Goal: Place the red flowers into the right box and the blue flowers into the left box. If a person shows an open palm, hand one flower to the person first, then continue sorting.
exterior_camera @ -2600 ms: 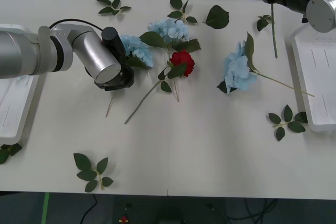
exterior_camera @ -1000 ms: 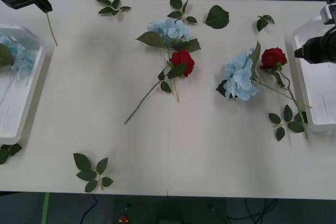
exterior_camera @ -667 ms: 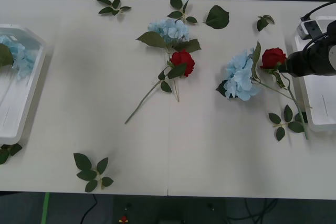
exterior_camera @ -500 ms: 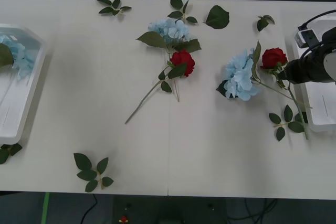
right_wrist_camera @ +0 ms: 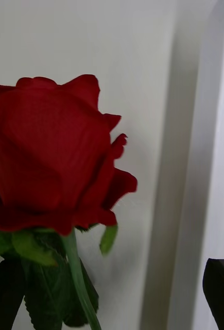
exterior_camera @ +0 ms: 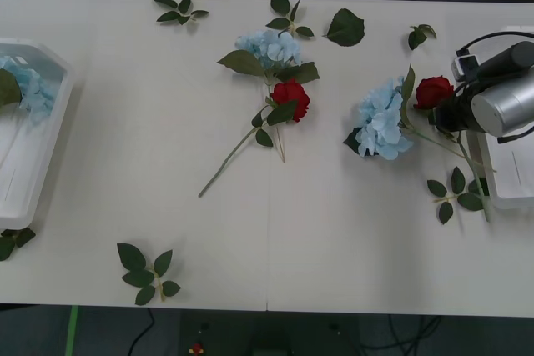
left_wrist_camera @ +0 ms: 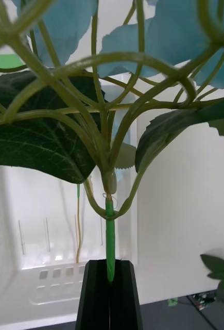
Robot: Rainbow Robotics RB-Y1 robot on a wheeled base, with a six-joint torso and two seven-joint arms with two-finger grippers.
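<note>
A red flower (exterior_camera: 434, 91) lies on the table with its stem running toward the right box (exterior_camera: 503, 174). My right gripper (exterior_camera: 445, 114) sits low just to the right of its head, open; one black finger (right_wrist_camera: 220, 289) shows beside the rose (right_wrist_camera: 45, 154). My left gripper (left_wrist_camera: 110, 291) is shut on the green stem of a blue flower (left_wrist_camera: 184, 36), held above the left box (left_wrist_camera: 65, 247). Another blue flower (exterior_camera: 18, 81) lies in the left box (exterior_camera: 33, 181). Two more blue flowers (exterior_camera: 380, 122) (exterior_camera: 267, 46) and a second red flower (exterior_camera: 290, 97) lie mid-table.
Loose green leaf sprigs lie at the back (exterior_camera: 179, 11), at the front left (exterior_camera: 143, 273), by the right box (exterior_camera: 455, 189) and at the left box's corner (exterior_camera: 12, 241). A single large leaf (exterior_camera: 345, 27) lies at the back.
The left arm lifted a blue flower off the table and left the front view. The red flower came to lie by the right blue flower, and the right arm moved in to its head.
</note>
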